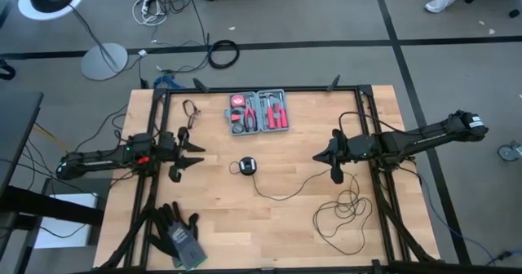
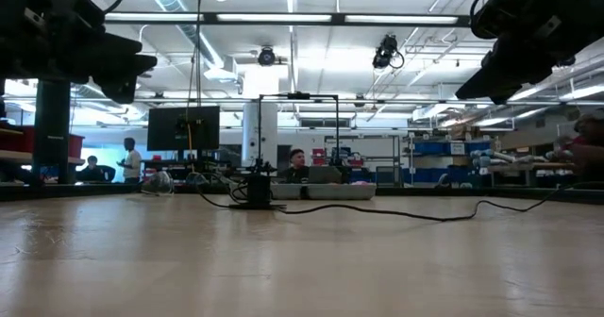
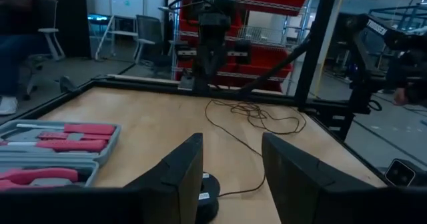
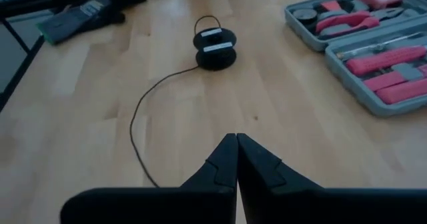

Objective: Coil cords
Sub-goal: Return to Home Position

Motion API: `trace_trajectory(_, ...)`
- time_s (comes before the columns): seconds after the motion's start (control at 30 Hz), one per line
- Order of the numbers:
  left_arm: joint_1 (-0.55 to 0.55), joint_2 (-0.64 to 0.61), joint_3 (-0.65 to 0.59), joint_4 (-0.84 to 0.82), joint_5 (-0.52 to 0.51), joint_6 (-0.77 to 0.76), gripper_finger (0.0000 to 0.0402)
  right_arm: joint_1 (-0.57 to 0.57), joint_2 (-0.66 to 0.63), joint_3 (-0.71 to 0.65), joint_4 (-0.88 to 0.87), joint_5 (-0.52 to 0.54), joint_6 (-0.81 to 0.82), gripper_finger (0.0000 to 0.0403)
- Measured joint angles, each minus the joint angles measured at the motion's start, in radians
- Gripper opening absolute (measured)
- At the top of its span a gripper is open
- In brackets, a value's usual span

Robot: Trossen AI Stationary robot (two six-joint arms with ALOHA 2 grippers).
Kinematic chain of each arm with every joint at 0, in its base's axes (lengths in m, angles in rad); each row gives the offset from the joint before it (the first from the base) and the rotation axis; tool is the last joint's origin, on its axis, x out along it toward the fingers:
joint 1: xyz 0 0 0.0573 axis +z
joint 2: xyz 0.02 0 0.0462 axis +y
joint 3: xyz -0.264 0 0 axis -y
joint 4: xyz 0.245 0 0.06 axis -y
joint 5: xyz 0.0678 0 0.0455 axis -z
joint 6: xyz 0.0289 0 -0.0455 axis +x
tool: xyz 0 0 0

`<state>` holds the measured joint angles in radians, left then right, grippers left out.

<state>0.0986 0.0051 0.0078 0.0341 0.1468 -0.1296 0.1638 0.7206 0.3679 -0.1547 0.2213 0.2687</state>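
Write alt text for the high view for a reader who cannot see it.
A thin black wire trails from a spool mid-table into loose loops near the right arm, jaws shut. The left arm sits opposite, jaws open; a red tool kit lies nearby.

The disc (image 1: 245,167) is lying mid-table (image 1: 245,233), with the kit (image 1: 259,112) sitting behind it. The wire (image 1: 277,197) is trailing rightward from the disc, looping near the right front corner. Gloves (image 1: 178,235) are lying front left. The left tool (image 1: 196,154) and right tool (image 1: 322,156) are flanking the disc.
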Motion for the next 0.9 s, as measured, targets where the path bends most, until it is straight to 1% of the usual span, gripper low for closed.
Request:
trace_trajectory(0.17,0.0,0.007,0.0,0.0,-0.004,-0.004,0.0158,0.0,0.006,0.0,0.01,-0.024,0.004,0.0008)
trace_trajectory(0.33,0.0,0.007,0.0,0.026,-0.004,-0.005,0.0158,0.0,0.006,0.0,0.011,-0.027,0.0,0.0006)
trace_trajectory(0.7,0.0,0.007,0.0,0.026,-0.004,-0.005,0.0158,-0.002,0.003,0.0,0.017,-0.024,-0.035,0.0006)
trace_trajectory(0.9,0.0,0.007,-0.001,0.026,-0.004,-0.006,0.0158,-0.002,-0.043,0.0,0.021,0.051,-0.065,0.0008)
